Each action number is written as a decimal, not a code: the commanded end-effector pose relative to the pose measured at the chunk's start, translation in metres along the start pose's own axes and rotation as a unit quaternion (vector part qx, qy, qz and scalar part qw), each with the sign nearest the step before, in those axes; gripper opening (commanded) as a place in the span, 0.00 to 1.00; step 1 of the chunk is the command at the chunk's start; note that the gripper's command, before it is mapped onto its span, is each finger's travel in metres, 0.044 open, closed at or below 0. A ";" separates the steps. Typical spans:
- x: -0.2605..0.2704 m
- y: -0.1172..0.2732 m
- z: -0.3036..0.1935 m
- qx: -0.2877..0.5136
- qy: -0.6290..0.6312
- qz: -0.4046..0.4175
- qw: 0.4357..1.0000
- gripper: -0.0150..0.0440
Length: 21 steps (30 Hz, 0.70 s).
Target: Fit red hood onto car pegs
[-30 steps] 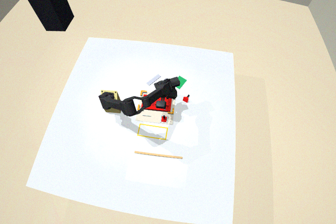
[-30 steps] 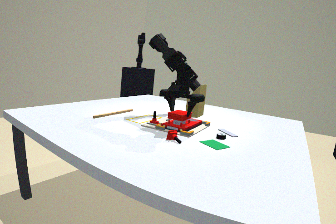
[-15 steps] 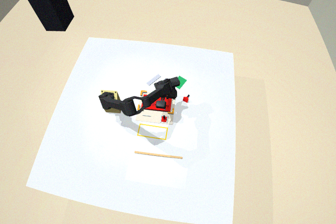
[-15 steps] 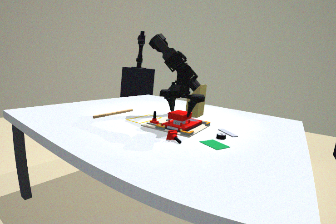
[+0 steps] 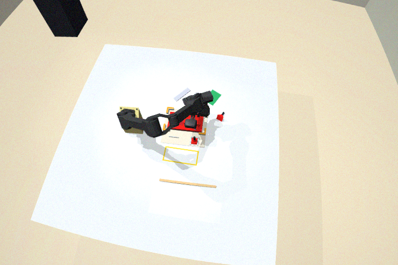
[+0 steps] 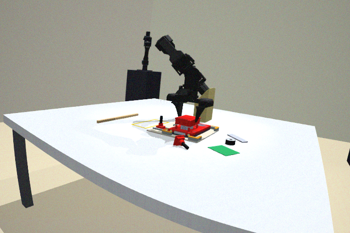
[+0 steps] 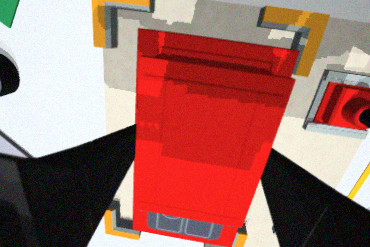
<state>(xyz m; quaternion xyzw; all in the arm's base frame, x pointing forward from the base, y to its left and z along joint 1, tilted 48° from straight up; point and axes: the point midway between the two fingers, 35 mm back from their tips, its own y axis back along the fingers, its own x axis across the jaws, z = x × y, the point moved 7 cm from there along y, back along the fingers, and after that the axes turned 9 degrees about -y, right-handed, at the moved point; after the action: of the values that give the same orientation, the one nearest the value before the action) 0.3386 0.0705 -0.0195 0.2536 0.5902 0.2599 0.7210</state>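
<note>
Step in hand: seating the hood. Black parallel-jaw gripper is clamped on the flat-roofed red hood shell, one black tapered finger on each long side. Hood is directly over the red car chassis in the jig, low on it. Whether it's fully down on the deck I can't tell.

Wrist view: hood edges run roughly parallel to the chassis and inside the orange L-shaped corner brackets of the jig. Pegs and corner holes are hidden under the shell, so engagement is unconfirmed. A grey ribbed part of the car shows past the hood's near end.

Next, as I read it: confirm it's flat on the deck, press down if it's riding on the pegs, then open and lift straight up. Any sideways drift on release risks dragging the hood.

Materials: hood and chassis are glossy, hard-edged, plastic-looking; stepped ridges along the hood's far end. Jig plate is matte cream. Beside the jig: a small red clamp with black handle.
</note>
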 end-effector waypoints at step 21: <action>-0.001 -0.010 0.000 -0.001 0.002 -0.002 1.000 0.25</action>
<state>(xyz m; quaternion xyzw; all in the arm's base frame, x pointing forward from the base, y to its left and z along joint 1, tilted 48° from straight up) 0.3398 0.0657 -0.0243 0.2523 0.5902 0.2612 0.7209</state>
